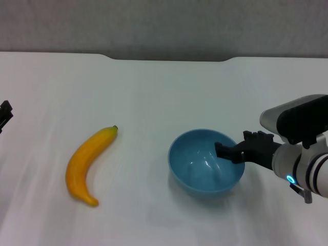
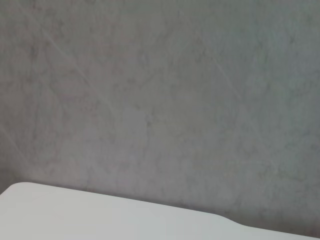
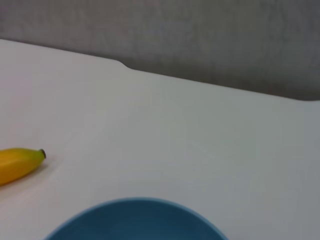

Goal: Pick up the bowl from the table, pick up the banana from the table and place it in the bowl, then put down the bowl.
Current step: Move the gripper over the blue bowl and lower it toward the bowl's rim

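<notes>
The light-blue bowl (image 1: pixel 206 163) stands upright on the white table (image 1: pixel 154 92), right of centre; its far rim also shows in the right wrist view (image 3: pixel 135 220). The yellow banana (image 1: pixel 88 164) lies on the table to the bowl's left, well apart from it, with its dark-green stem tip pointing away from me; its stem end shows in the right wrist view (image 3: pixel 20 162). My right gripper (image 1: pixel 228 151) reaches over the bowl's right rim, its black tip inside the bowl. My left gripper (image 1: pixel 4 117) is barely in view at the left edge of the table, far from the banana.
The table's far edge has a notch and meets a grey wall (image 1: pixel 164 25). The left wrist view shows only the wall (image 2: pixel 160 100) and a strip of the table edge (image 2: pixel 100 215).
</notes>
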Robot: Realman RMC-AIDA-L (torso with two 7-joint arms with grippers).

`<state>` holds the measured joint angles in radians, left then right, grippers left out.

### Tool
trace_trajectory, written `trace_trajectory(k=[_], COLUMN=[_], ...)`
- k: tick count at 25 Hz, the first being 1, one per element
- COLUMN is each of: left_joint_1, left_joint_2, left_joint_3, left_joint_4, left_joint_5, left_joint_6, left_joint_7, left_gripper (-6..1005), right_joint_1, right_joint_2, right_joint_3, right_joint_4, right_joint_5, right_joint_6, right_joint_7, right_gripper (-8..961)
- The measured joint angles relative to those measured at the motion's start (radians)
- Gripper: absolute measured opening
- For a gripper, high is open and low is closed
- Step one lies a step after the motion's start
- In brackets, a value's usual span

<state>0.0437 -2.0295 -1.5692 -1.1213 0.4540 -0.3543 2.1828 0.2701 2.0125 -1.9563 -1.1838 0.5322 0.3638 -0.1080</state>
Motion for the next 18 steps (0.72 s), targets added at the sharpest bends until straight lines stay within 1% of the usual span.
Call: trace_trajectory(k=[7, 11, 18], left_joint_1=[-0.001, -0.001, -0.001], left_joint_2=[0.000, 0.000, 0.000], left_joint_3=[0.001, 0.003, 0.005], left_joint_4=[0.000, 0.000, -0.001], left_joint_5=[-0.002, -0.001, 0.000], left_joint_6=[0.000, 0.000, -0.002], left_joint_7=[0.000, 0.000, 0.000], left_gripper=[774, 774, 774], right_joint_1=[0.002, 0.008, 0.009], right_joint_2=[-0.001, 0.001, 0.002], right_joint_3=[0.008, -0.011, -0.033], right_joint_4=[0.044, 0.074, 0.085], right_joint_5=[0.000, 0.002, 0.005], right_joint_6=[-0.008, -0.032, -0.051], right_joint_7=[0.006, 0.007, 0.022], right_gripper=[876, 873, 869])
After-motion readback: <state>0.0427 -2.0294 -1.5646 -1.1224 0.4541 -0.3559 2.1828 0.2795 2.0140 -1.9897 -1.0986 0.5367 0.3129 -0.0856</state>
